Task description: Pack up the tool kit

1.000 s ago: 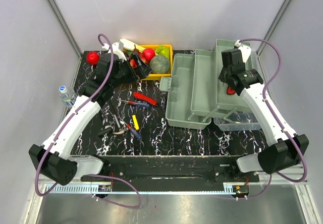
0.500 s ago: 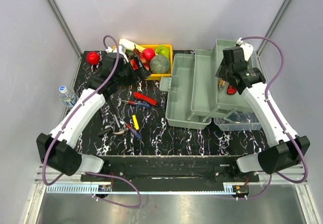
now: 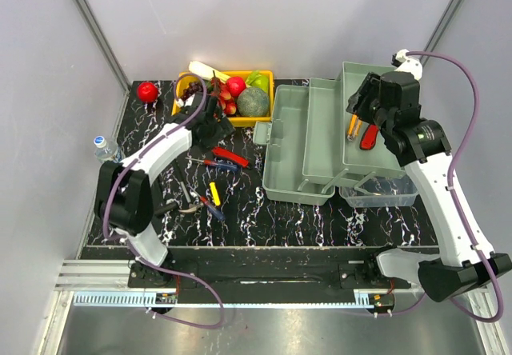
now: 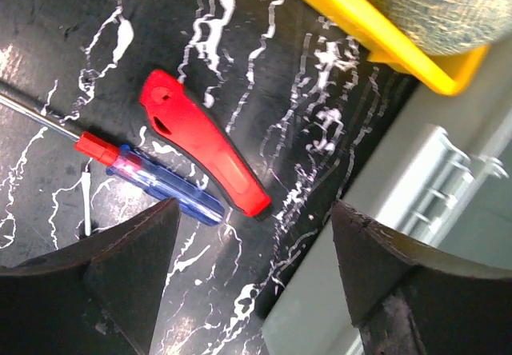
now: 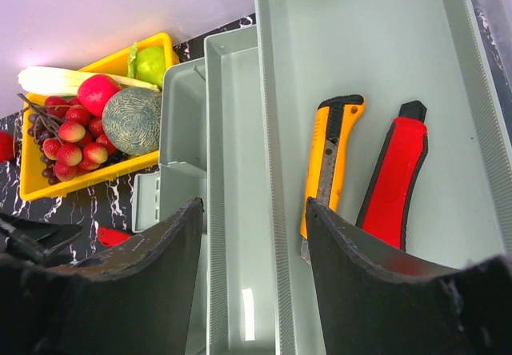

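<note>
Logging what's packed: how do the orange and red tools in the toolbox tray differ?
The orange tool shows a metal strip along its middle; the red tool shows none. In the right wrist view, the orange tool lies left of the red tool. Both have black tips and lie roughly parallel in one tray.

The toolbox (image 3: 300, 163) stands open on the right half of the table (image 3: 256, 219). In its upper tray (image 5: 376, 43) the utility knife (image 5: 330, 163) lies just left of a thick-handled tool (image 5: 396, 175), side by side. The fruit tray (image 3: 270, 91) sits behind and left of the toolbox. On the table left of the toolbox, a screwdriver (image 4: 148, 175) lies close beside a flat-handled tool (image 4: 200, 151). More small tools (image 3: 196, 199) lie nearer to the arm bases. A bottle (image 3: 102, 149) stands at the table's left edge.
</note>
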Tool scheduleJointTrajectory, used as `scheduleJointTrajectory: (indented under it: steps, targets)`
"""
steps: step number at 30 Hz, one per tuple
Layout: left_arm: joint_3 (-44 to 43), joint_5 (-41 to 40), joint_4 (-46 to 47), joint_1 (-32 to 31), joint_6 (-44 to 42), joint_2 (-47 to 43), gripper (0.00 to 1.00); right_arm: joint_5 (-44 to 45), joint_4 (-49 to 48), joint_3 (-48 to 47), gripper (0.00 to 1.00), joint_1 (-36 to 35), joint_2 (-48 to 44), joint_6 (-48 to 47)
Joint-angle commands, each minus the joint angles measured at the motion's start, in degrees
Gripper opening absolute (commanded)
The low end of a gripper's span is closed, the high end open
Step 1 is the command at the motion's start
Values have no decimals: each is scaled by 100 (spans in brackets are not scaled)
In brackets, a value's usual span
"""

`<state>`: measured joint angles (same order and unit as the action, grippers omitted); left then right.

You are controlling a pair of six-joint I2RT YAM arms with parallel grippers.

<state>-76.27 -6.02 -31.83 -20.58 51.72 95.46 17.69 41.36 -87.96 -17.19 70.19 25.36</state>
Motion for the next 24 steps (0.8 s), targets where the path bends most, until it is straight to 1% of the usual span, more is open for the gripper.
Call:
scheduleJointTrajectory:
  steps: [1,4,8,11,14,18,24]
  targets:
    - [-282,-610,56,28,681,384,78,-109,-173,25,60,23,-181,-32]
    - [-310,-795,-60,28,743,605,76,6,-164,69,60,23,-295,4]
    - [-301,-962,-86,28,751,851,76,41,-190,86,60,23,-322,12]
    - [-274,-1058,133,28,760,1044,74,67,-199,86,60,23,-269,-23]
    - [-91,-980,580,36,699,1159,73,85,-208,78,60,14,-234,-67]
    - [-142,-1094,573,36,620,1343,73,103,-234,34,60,14,-155,-146]
    - [-142,-936,608,54,628,1633,73,147,-287,-2,60,23,-67,-181]
